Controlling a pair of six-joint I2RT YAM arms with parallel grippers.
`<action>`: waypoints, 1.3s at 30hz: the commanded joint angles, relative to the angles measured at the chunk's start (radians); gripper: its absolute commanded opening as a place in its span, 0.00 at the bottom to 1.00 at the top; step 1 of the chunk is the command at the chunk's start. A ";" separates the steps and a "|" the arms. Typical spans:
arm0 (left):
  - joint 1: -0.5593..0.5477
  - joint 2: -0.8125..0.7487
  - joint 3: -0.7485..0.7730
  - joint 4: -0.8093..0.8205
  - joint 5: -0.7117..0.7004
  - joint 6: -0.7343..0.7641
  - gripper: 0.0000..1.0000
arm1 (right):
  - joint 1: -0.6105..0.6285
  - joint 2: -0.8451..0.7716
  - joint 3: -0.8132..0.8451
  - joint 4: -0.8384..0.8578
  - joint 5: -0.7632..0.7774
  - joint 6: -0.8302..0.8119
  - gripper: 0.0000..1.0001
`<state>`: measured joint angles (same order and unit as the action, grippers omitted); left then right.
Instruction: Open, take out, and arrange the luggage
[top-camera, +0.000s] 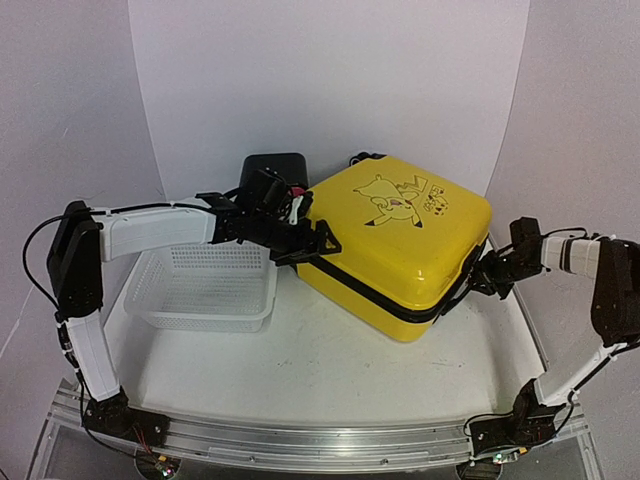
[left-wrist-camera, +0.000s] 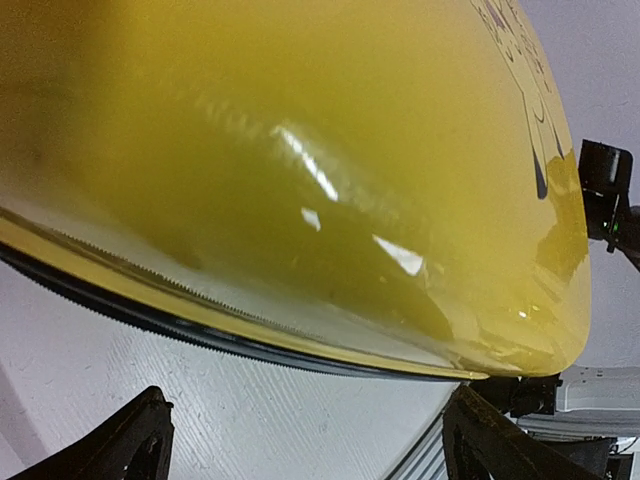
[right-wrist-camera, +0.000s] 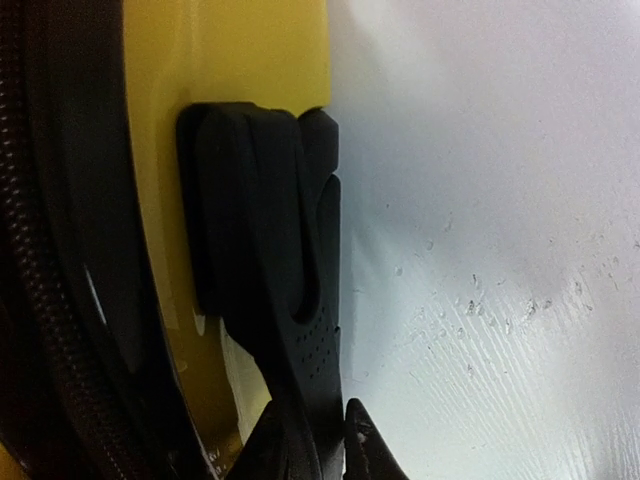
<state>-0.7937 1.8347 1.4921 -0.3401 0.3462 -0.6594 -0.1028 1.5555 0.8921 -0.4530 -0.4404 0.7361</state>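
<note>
Yellow luggage (top-camera: 400, 240) between spread left gripper (top-camera: 309, 248) and right gripper (right-wrist-camera: 318, 446) tight around its black side tab (right-wrist-camera: 310, 360).

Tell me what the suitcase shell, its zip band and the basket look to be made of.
Suitcase shell: hard plastic by the look, glossy; sharp highlights sit on a smooth moulded curve.
Zip band: black and matte, probably fabric tape; fine teeth show along its edge.
Basket: white plastic, matte, moulded as a grid of small holes.
</note>
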 joint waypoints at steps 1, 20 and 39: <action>0.001 0.053 0.114 0.038 0.023 0.012 0.94 | -0.014 -0.080 -0.136 -0.071 0.196 0.015 0.09; -0.010 0.394 0.571 -0.028 0.127 -0.004 0.93 | -0.005 -0.595 -0.455 -0.211 0.060 -0.073 0.02; 0.100 0.294 0.643 -0.251 0.017 0.277 0.99 | 0.350 -0.532 -0.377 0.031 0.019 -0.041 0.28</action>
<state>-0.6941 2.2990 2.2158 -0.4900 0.4267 -0.5194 0.1265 0.9867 0.4717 -0.4725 -0.2970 0.8001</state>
